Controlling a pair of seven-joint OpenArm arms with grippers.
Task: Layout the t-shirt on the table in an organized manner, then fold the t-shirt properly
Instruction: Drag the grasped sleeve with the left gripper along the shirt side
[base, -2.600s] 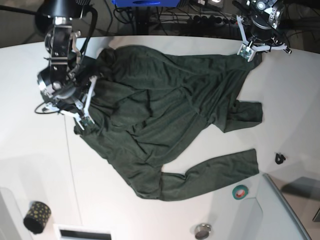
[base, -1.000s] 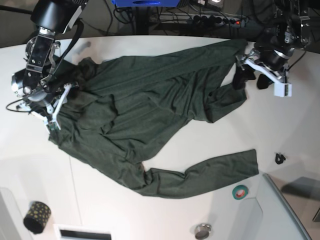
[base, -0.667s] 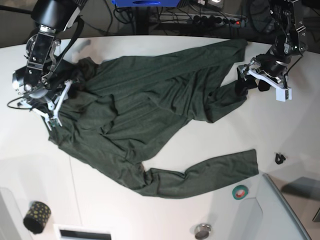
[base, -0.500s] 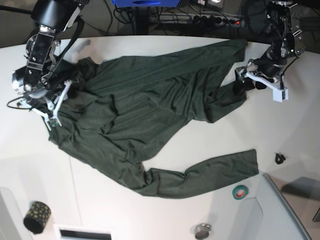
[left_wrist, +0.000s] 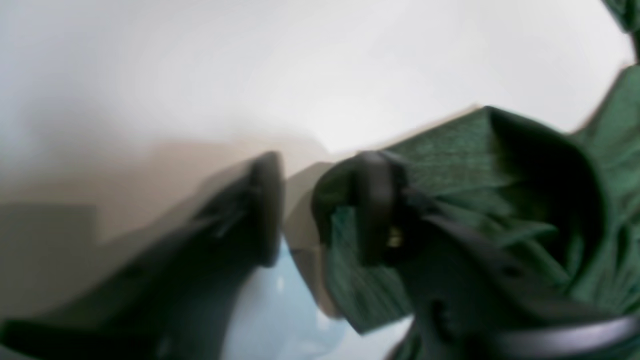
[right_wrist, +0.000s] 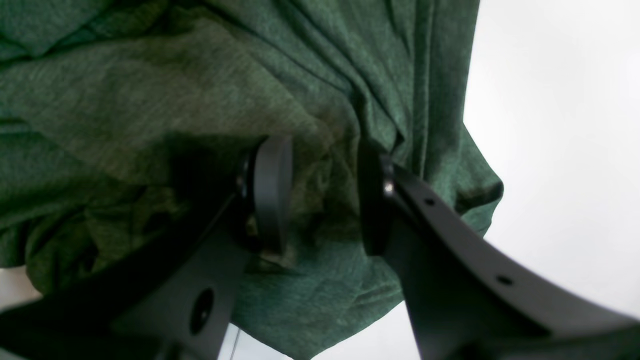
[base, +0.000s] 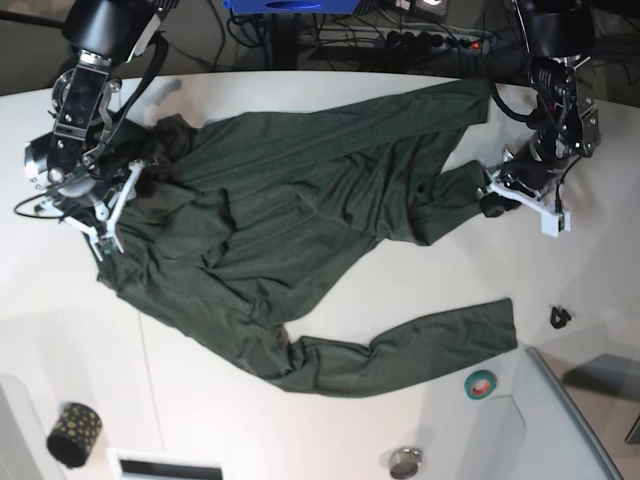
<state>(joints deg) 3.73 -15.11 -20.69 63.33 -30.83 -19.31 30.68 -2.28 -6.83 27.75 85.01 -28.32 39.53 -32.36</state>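
1. The left gripper (left_wrist: 320, 210) is low at the right edge of the table (base: 330, 420), at the cuff of the folded sleeve. One finger (left_wrist: 375, 200) touches the cloth, but I cannot tell if the jaws are closed on it; the view is blurred.
2. The right gripper (right_wrist: 320, 195) rests part open on a bunch of cloth near the far left corner.
3. The t-shirt (base: 300, 220) lies across the far half of the table, wrinkled, one sleeve stretched toward the near edge.
4. I judge it thin, light and soft; it will sag and slide, so hems, cuffs and shoulder seams are the best places to hold.
5. Both arms are bent down, wrists tilted toward the cloth.
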